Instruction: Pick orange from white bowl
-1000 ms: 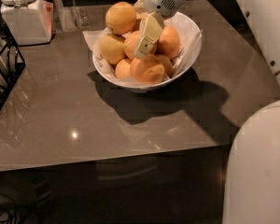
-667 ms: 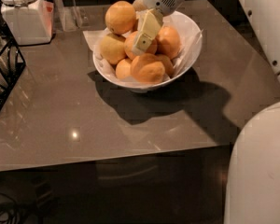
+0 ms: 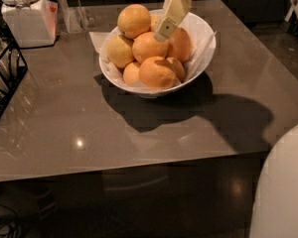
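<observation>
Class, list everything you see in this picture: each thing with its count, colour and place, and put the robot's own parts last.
table: one, grey-brown, fills most of the view
white bowl: one, white, paper-lined, far middle of the table
oranges: at least seven, orange-yellow, heaped in the bowl
jar: one, white, lidded, far left corner
wire rack: one, black, left edge
gripper: one, cream, over the heap, pointing down
robot body: one, white, near right corner

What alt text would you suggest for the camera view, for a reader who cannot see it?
The gripper hangs over a white bowl piled with fruit, its tip close to the central orange. The bowl sits on a grey-brown table, with a white lidded jar at the far left corner.
</observation>
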{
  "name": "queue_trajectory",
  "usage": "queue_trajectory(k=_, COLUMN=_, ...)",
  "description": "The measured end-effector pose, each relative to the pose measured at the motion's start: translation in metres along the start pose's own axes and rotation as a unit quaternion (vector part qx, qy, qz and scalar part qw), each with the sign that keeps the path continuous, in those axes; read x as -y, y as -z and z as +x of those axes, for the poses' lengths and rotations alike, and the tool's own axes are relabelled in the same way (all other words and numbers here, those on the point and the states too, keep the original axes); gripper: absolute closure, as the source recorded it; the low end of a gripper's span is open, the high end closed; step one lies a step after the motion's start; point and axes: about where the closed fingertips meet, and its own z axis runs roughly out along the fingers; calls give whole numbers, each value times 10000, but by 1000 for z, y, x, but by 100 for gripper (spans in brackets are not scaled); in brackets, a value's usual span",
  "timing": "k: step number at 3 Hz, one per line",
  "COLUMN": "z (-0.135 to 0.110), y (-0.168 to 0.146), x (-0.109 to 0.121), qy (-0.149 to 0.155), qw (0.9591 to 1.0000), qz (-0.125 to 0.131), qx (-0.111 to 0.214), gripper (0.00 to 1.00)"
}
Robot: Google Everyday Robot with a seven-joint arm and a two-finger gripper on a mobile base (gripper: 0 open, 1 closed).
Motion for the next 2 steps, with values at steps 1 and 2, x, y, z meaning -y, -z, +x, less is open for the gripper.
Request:
queue_trajectory(k=1, z=12, y=-1, x=12, qy=-192, qw=9997, qz=120, qx=67, gripper=0)
queue_trajectory(k=2, z=9, y=-36, x=20, qy=-278, qw=9988, qz=-125, qx=392, gripper=0)
